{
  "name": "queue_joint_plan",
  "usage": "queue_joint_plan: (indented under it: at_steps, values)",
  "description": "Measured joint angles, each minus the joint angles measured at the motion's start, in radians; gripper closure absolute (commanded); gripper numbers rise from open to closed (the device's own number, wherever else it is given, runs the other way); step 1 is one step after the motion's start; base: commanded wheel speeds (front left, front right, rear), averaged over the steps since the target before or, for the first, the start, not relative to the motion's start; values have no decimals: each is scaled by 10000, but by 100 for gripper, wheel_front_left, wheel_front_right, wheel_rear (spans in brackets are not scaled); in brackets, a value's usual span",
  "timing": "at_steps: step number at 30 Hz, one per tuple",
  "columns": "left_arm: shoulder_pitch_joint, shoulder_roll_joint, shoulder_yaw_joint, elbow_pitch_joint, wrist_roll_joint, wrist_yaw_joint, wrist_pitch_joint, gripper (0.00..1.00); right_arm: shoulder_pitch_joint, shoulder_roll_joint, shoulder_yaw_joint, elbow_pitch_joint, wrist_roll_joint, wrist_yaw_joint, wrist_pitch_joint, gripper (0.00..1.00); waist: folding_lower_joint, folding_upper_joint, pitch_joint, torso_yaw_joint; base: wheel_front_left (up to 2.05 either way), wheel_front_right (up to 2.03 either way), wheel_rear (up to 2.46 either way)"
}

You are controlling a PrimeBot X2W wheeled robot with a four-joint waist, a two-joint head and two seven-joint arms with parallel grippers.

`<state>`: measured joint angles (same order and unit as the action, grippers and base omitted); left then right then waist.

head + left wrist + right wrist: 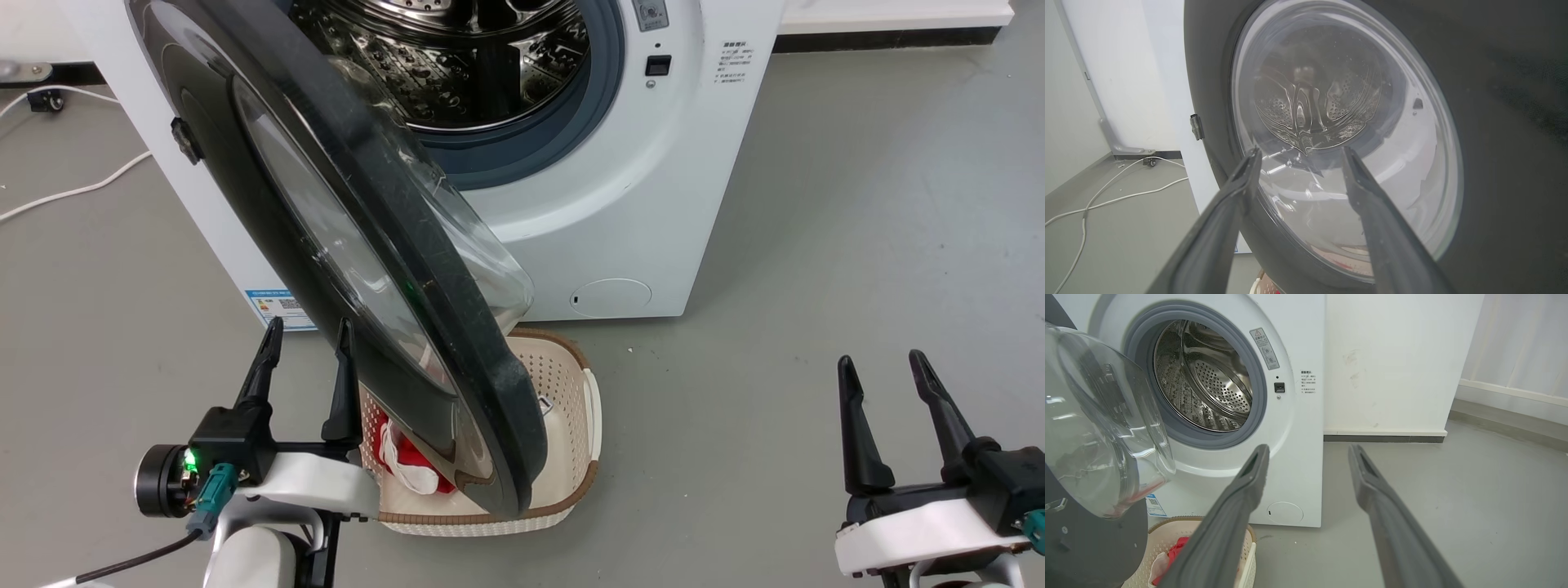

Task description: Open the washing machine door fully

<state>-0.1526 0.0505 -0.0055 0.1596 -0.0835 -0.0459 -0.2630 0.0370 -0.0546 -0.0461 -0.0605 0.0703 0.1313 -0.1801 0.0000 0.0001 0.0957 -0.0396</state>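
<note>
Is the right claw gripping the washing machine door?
No, the right claw hangs open over the floor, well apart from the washing machine door.

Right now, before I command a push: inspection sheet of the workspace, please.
Surface: grey floor, smooth.
Job's things: washing machine door partly open, swung out over the basket; washing machine with its drum exposed.
Clutter: cream basket below the door, red cloth inside.
Tools: left tool open, at the door's outer face, contact unclear; right tool open, holding nothing, apart from the machine.
Cables: white cable on the floor left of the machine.
Surroundings: white wall, dark skirting.
</note>
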Motion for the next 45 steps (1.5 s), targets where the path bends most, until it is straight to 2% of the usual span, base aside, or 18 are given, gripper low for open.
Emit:
queue_joint_plan:
  at_steps: [11, 13, 18, 28, 45]
  values:
    - [1, 0, -69, 6, 31, -29, 0, 0, -183, 19, -12, 263, 184, 0, -123, 0, 0, 0, -3, 29, 0, 0, 0]
    - [0, 0, -86, -56, -63, -77, 0, 100, -221, 21, -10, 278, 184, 0, -144, 0, 0, 0, 13, 37, 0, 0, 0]
    - [-12, 0, -69, -322, -92, -115, 0, 100, -318, 21, -17, 328, 188, 0, -184, 0, 0, 0, 49, 61, 0, 0, 0]
    - [-159, 2, 192, -1825, -178, -8, 0, 100, -323, 23, -48, 403, 230, 0, -259, 0, 0, -1, -13, 108, 0, 0, 0]
    - [-761, 0, -270, -5919, -176, 286, -2, 100, -314, 25, -52, 614, 393, -2, -259, 0, 0, 0, -195, 148, 0, 0, 0]
